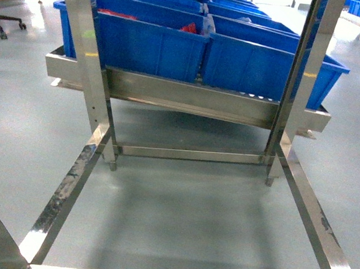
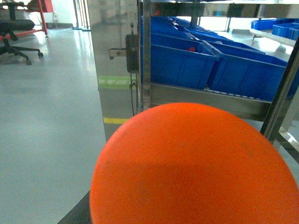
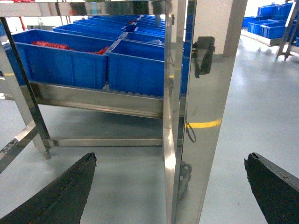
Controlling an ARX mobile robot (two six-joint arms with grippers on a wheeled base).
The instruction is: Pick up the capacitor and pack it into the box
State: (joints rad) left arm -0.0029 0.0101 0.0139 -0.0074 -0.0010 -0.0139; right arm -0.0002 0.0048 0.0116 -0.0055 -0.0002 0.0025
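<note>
My right pincer (image 3: 170, 186) hangs spread, its two black fingers (image 3: 60, 193) wide apart over glossy grey floor (image 1: 186, 216); a smooth orange dome (image 2: 194, 168) hides my left pincer, so I cannot tell its state. Beyond, a polished steel rack (image 1: 189, 98) carries rectangular blue plastic bins (image 1: 153, 45). The orange dome is the capacitor; no box shows.

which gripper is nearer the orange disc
Left: the orange disc fills the left wrist view, close under that wrist. The right gripper faces a steel post, no disc in its view.

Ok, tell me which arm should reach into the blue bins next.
Right, probably: the right gripper is open and empty, facing the bins. An orange round thing fills the left wrist view, hiding the left gripper.
</note>
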